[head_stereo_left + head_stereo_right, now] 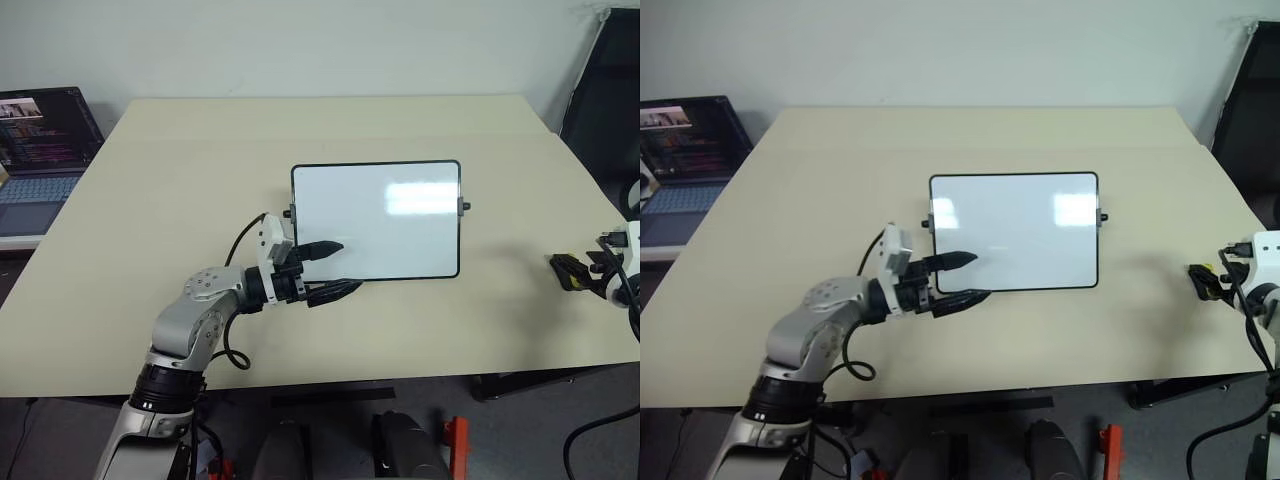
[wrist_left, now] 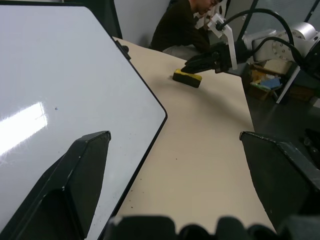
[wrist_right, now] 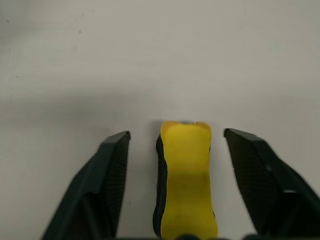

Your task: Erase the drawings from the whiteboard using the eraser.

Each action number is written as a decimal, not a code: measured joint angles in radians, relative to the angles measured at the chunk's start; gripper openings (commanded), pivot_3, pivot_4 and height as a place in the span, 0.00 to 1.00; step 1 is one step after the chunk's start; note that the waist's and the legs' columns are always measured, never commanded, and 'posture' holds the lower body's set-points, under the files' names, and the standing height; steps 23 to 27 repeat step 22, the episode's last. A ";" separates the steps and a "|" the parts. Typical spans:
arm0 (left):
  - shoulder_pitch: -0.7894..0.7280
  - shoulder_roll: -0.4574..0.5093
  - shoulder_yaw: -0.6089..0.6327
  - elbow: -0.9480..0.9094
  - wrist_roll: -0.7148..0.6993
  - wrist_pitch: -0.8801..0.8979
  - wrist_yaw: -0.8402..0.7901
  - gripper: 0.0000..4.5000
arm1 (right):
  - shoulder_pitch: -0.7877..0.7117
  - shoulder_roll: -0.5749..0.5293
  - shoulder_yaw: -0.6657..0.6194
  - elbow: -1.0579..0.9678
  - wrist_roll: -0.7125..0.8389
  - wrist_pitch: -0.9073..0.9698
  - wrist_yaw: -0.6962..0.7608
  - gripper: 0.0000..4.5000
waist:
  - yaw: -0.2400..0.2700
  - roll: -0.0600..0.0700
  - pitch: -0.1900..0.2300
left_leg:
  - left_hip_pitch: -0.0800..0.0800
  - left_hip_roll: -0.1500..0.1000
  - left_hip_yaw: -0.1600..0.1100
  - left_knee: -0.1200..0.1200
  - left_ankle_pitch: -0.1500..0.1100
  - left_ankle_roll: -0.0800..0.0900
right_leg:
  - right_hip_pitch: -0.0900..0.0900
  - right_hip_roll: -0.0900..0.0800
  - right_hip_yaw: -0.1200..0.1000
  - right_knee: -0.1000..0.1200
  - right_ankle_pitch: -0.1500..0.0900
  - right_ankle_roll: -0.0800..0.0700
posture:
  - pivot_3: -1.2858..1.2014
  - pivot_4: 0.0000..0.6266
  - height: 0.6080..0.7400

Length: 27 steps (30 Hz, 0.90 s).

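Yellow-and-black, the eraser (image 3: 185,175) lay flat on the table near its right edge, between the spread fingers of the right pincer (image 3: 175,150), untouched by either and so released. The whiteboard (image 1: 376,220) sat mid-table, its surface showing no drawings. The left pincer (image 1: 330,268) stood wide open, one finger over the board's near left corner, grasping nothing. Judged: erasing appeared complete; the right arm should draw straight back, fingers clear, so the eraser stays put.
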 measured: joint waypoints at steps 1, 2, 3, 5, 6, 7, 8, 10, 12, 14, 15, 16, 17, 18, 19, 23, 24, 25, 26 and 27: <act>0.000 0.008 0.007 0.000 0.000 0.002 -0.001 1.00 | 0.005 0.000 -0.004 -0.015 0.003 0.002 0.000 0.99 | 0.000 0.000 0.000 | 0.000 0.000 0.000 0.000 0.000 0.000 | 0.000 0.000 0.000 0.000 0.000 0.000 | 0.52 0.24 1.00; -0.001 0.013 0.015 0.001 0.000 0.002 -0.002 1.00 | 0.014 0.000 -0.010 -0.033 0.006 0.003 -0.001 0.99 | 0.000 0.000 0.000 | 0.000 0.000 0.000 0.000 0.000 0.000 | 0.000 0.000 0.000 0.000 0.000 0.000 | 0.52 0.24 1.00; -0.001 0.021 0.026 0.003 0.000 0.002 -0.001 1.00 | 0.022 0.003 -0.019 -0.056 0.013 0.003 -0.002 0.99 | 0.001 0.000 0.000 | 0.000 0.000 0.000 0.000 0.000 0.000 | 0.000 0.000 0.000 0.000 0.000 0.000 | 0.52 0.24 1.00; -0.005 0.031 0.062 0.018 0.004 -0.010 0.019 1.00 | 0.032 0.035 -0.052 -0.131 0.045 -0.012 -0.002 0.99 | -0.003 0.000 0.000 | 0.000 0.000 0.000 0.000 0.000 0.000 | 0.000 0.000 0.000 0.000 -0.001 0.001 | 0.52 0.24 1.00; -0.011 0.031 0.076 0.032 0.008 -0.019 0.031 1.00 | 0.032 0.056 -0.062 -0.162 0.057 -0.027 -0.002 0.99 | -0.005 0.000 0.000 | 0.001 0.000 0.000 0.000 0.000 0.000 | 0.000 0.000 0.000 0.000 -0.001 0.001 | 0.52 0.24 1.00; -0.018 0.030 0.094 0.055 0.022 -0.042 0.056 1.00 | 0.034 0.090 -0.068 -0.204 0.074 -0.048 -0.007 0.99 | -0.006 0.000 0.000 | 0.001 0.000 0.000 0.000 0.000 0.000 | 0.000 0.000 0.000 0.001 -0.001 0.001 | 0.52 0.24 1.00; -0.021 0.019 0.114 0.082 0.039 -0.076 0.091 1.00 | 0.038 0.126 -0.071 -0.234 0.081 -0.075 -0.021 0.99 | -0.006 0.000 0.000 | 0.002 0.001 -0.001 0.000 0.000 0.000 | 0.001 0.000 0.000 0.001 -0.001 0.001 | 0.52 0.24 1.00; -0.026 -0.016 0.169 0.164 0.091 -0.175 0.196 1.00 | 0.048 0.219 -0.076 -0.264 0.081 -0.155 -0.061 0.99 | -0.005 0.000 0.000 | 0.004 0.001 -0.001 0.000 0.000 0.000 | 0.004 0.000 -0.001 0.000 -0.001 0.001 | 0.52 0.24 1.00; -0.030 -0.045 0.237 0.293 0.161 -0.303 0.334 1.00 | 0.076 0.350 -0.073 -0.257 0.075 -0.271 -0.134 0.99 | -0.003 0.000 -0.001 | 0.005 0.001 -0.002 0.000 0.000 0.000 | 0.005 0.000 -0.001 0.000 0.000 0.000 | 0.52 0.24 1.00; -0.029 -0.049 0.261 0.394 0.234 -0.410 0.431 1.00 | 0.109 0.418 -0.072 -0.204 0.038 -0.357 -0.194 0.99 | 0.002 0.000 -0.001 | 0.004 -0.001 -0.001 0.000 0.000 0.000 | 0.005 -0.002 -0.001 0.000 0.001 -0.002 | 0.52 0.24 1.00; -0.029 -0.056 0.270 0.446 0.267 -0.461 0.470 1.00 | 0.123 0.437 -0.068 -0.183 0.028 -0.392 -0.209 0.99 | 0.006 0.000 -0.001 | 0.003 -0.002 -0.001 0.000 0.000 0.000 | 0.005 -0.003 -0.001 -0.001 0.001 -0.002 | 0.52 0.24 1.00; -0.029 -0.064 0.274 0.488 0.289 -0.499 0.498 1.00 | 0.131 0.446 -0.060 -0.169 0.019 -0.416 -0.217 0.99 | 0.011 0.000 0.000 | 0.003 -0.002 -0.001 0.000 0.000 -0.001 | 0.005 -0.004 -0.001 -0.001 0.002 -0.001 | 0.52 0.24 1.00; -0.029 -0.080 0.273 0.527 0.305 -0.538 0.517 1.00 | 0.133 0.453 -0.055 -0.162 0.015 -0.438 -0.218 0.99 | 0.017 0.000 0.000 | 0.002 -0.003 0.000 0.001 0.000 -0.001 | 0.005 -0.004 -0.001 -0.001 0.002 -0.001 | 0.52 0.24 1.00; -0.029 -0.098 0.271 0.554 0.316 -0.566 0.528 1.00 | 0.133 0.458 -0.052 -0.162 0.015 -0.456 -0.217 0.99 | 0.021 0.000 0.000 | 0.002 -0.003 -0.001 0.001 0.000 -0.001 | 0.005 -0.004 -0.001 -0.001 0.002 0.000 | 0.52 0.24 1.00; -0.029 -0.116 0.268 0.585 0.325 -0.594 0.540 1.00 | 0.132 0.463 -0.052 -0.162 0.019 -0.468 -0.217 0.99 | 0.024 0.000 -0.001 | 0.002 -0.003 -0.001 0.001 0.000 -0.001 | 0.005 -0.004 -0.002 -0.001 0.003 0.000 | 0.52 0.24 1.00; -0.030 -0.139 0.251 0.661 0.357 -0.652 0.561 1.00 | 0.133 0.467 -0.053 -0.160 0.042 -0.478 -0.214 0.99 | 0.024 0.000 -0.001 | 0.002 -0.002 -0.001 0.001 0.000 -0.001 | 0.005 -0.004 -0.002 -0.001 0.003 0.000 | 0.52 0.24 1.00; -0.030 -0.139 0.251 0.661 0.357 -0.652 0.561 1.00 | 0.133 0.467 -0.053 -0.160 0.042 -0.478 -0.214 0.99 | 0.024 0.000 -0.001 | 0.002 -0.002 -0.001 0.001 0.000 -0.001 | 0.005 -0.004 -0.002 -0.001 0.003 0.000 | 0.52 0.24 1.00; -0.030 -0.139 0.251 0.661 0.357 -0.652 0.561 1.00 | 0.133 0.467 -0.053 -0.160 0.042 -0.478 -0.214 0.99 | 0.024 0.000 -0.001 | 0.002 -0.002 -0.001 0.001 0.000 -0.001 | 0.005 -0.004 -0.002 -0.001 0.003 0.000 | 0.52 0.24 1.00; -0.030 -0.139 0.251 0.661 0.357 -0.652 0.561 1.00 | 0.133 0.467 -0.053 -0.160 0.042 -0.478 -0.214 0.99 | 0.024 0.000 -0.001 | 0.002 -0.002 -0.001 0.001 0.000 -0.001 | 0.005 -0.004 -0.002 -0.001 0.003 0.000 | 0.52 0.24 1.00; -0.030 -0.139 0.251 0.661 0.357 -0.652 0.561 1.00 | 0.133 0.467 -0.053 -0.160 0.042 -0.478 -0.214 0.99 | 0.024 0.000 -0.001 | 0.002 -0.002 -0.001 0.001 0.000 -0.001 | 0.005 -0.004 -0.002 -0.001 0.003 0.000 | 0.52 0.24 1.00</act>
